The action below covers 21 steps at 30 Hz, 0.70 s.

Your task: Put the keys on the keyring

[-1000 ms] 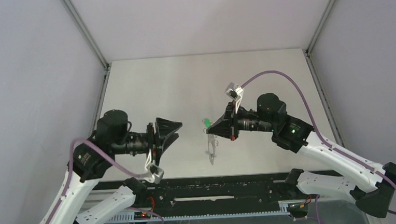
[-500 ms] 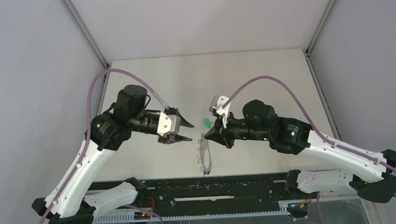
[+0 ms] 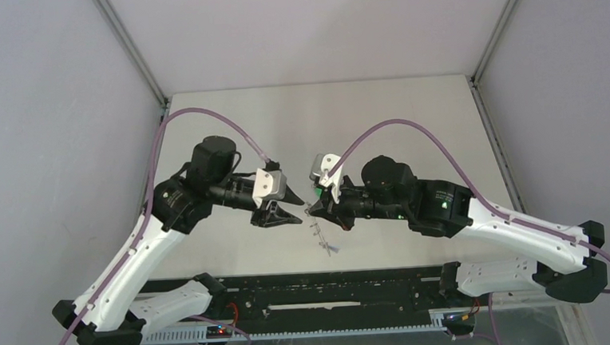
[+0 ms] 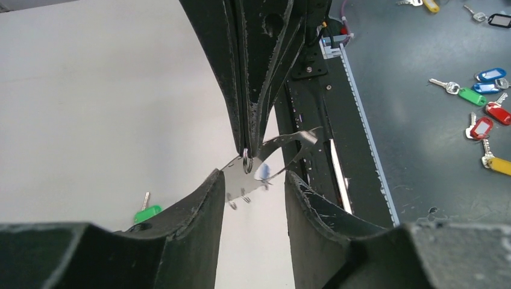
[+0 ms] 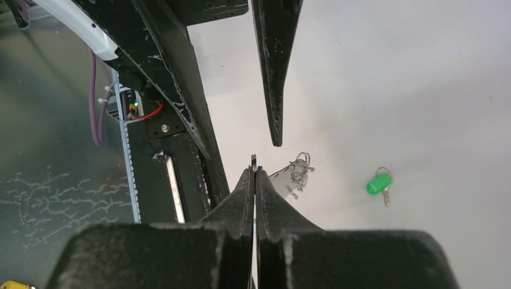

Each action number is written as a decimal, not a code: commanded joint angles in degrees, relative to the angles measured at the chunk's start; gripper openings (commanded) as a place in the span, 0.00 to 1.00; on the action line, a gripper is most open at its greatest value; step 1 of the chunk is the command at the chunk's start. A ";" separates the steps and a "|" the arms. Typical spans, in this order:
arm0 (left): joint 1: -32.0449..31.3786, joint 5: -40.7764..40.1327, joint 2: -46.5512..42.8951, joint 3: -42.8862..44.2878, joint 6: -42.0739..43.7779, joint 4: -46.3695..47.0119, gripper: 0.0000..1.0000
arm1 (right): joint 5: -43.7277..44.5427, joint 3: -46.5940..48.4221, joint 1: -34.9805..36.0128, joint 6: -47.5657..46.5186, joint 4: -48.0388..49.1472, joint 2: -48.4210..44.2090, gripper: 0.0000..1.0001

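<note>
Both arms, the left arm [image 3: 131, 261] and the right arm [image 3: 503, 226], are bent inward over the table [image 3: 283, 126], with their grippers pointed at each other and the tips nearly meeting. The right gripper [image 5: 255, 174] is pinched fully together on a small wire loop [image 4: 247, 161] of the keyring [image 4: 284, 141], which hangs below it. The left gripper [image 4: 253, 173] is held partly open, one finger at either side of the ring (contact cannot be told). The green-headed key [image 5: 378, 183] is seen lying on the table nearby.

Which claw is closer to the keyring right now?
Right. The right claw is shut on the rim of the keyring; the left claw is open, facing it, apparently not touching.
</note>
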 commanded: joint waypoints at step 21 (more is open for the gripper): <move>-5.72 -9.34 -0.09 -1.91 6.25 -1.56 0.19 | 0.14 4.50 2.53 -1.73 1.78 1.97 0.00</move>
